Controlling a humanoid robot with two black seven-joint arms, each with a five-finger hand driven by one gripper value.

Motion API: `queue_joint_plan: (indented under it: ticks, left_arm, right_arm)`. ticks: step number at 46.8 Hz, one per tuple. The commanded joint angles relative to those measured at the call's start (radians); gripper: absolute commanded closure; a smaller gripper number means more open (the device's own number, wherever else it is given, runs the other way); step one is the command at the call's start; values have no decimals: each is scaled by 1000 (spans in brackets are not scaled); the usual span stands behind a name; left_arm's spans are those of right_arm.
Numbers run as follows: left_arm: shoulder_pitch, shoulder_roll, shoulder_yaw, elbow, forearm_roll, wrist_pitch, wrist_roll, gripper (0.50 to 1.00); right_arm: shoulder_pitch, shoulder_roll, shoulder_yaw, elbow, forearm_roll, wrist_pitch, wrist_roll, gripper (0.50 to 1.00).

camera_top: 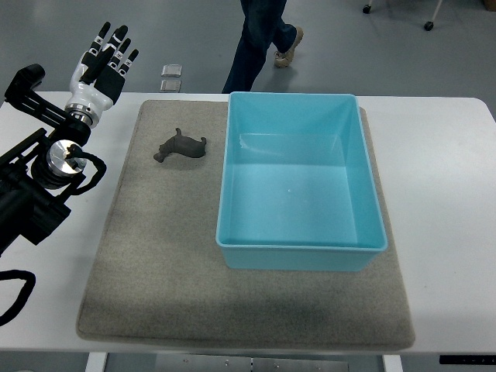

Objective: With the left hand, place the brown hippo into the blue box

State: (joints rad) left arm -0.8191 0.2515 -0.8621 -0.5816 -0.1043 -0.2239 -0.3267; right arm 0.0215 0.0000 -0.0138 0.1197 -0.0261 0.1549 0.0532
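A small brown hippo (180, 146) lies on the grey mat (155, 256), just left of the blue box (372, 186). The box is empty, and its light blue floor shows. My left hand (106, 59) hovers at the upper left over the white table, up and to the left of the hippo and well apart from it. Its fingers are stretched out straight and hold nothing. The left arm comes in along the left edge. No right arm shows.
The white table (449, 170) carries the mat and the box. A person's legs (263, 39) stand beyond the far table edge. Two small square objects (171, 77) lie on the floor there.
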Motion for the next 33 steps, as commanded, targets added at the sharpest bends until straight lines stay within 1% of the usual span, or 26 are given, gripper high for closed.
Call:
queue_joint_plan:
  ticks: [1,7,11,33]
  left_arm:
    - [0,0,-2,0,0,-8,0,504]
    - [-2,0,-3,0,-8,-46,3,504]
    - [0,0,-5,0,-9,-57,6,504]
    - [0,3,-9,6,-8,-40,5,504]
  right_arm:
    - [0,0,0,0,0,0,-1,564]
    - [0,0,0,0,0,0,-1,564]
    - [0,0,0,0,0,0,1,564]
    - [0,0,0,0,0,0,-1,564]
